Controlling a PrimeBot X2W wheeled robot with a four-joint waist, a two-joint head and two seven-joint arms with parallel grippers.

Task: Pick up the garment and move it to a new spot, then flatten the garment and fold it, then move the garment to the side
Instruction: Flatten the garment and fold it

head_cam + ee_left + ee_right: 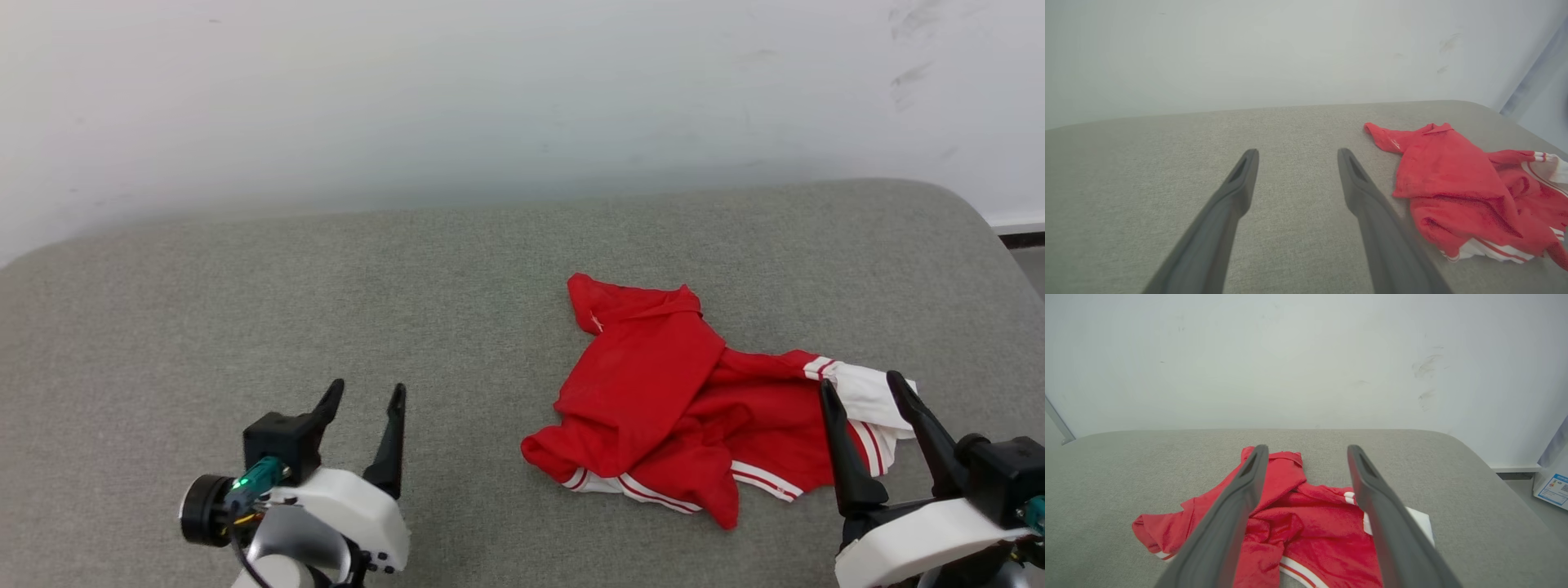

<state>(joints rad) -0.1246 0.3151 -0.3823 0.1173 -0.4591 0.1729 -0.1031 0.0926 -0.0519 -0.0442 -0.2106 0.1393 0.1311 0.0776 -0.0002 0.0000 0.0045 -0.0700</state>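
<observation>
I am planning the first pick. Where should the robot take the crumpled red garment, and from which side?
Probably the white sleeve at the right end of the garment, from above on the near side, with the open right gripper. This sleeve sticks out free at the heap's edge, directly before those fingers; the middle is bunched in layers.

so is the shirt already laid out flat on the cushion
No, the garment lies crumpled in a heap, folded over itself on the grey surface.
</observation>
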